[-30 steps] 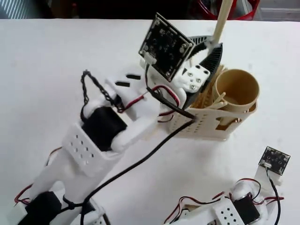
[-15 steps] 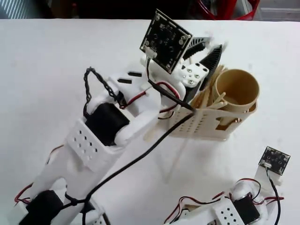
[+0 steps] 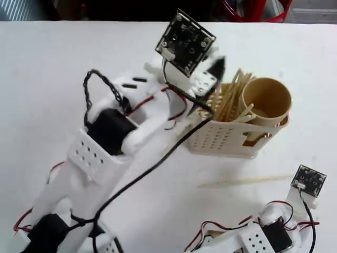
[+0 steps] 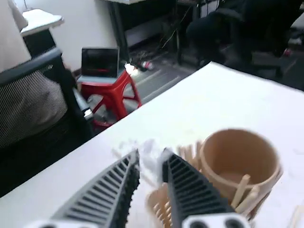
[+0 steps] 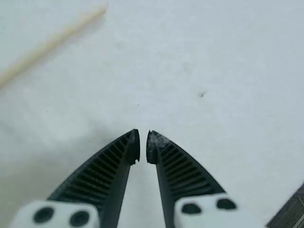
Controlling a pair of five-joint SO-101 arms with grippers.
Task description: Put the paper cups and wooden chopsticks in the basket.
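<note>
My left end effector (image 4: 149, 159) has its jaws a narrow way apart, with nothing between them. Just beyond and below its tips I see the white perforated basket (image 3: 226, 139). A paper cup (image 4: 237, 159) stands upright in the end of the basket farthest from the end effector. A sheaf of wooden chopsticks (image 3: 231, 97) leans in the basket between the cup and the tips. I cannot tell whether the tips touch the sheaf.

My right end effector (image 5: 142, 140) is pinched almost together, its tips all but meeting and holding nothing, low over the bare tabletop (image 5: 213, 71). One loose chopstick (image 5: 52, 42) lies flat on the tabletop ahead of those tips and apart from them. It is outside the basket, near the basket's wall.
</note>
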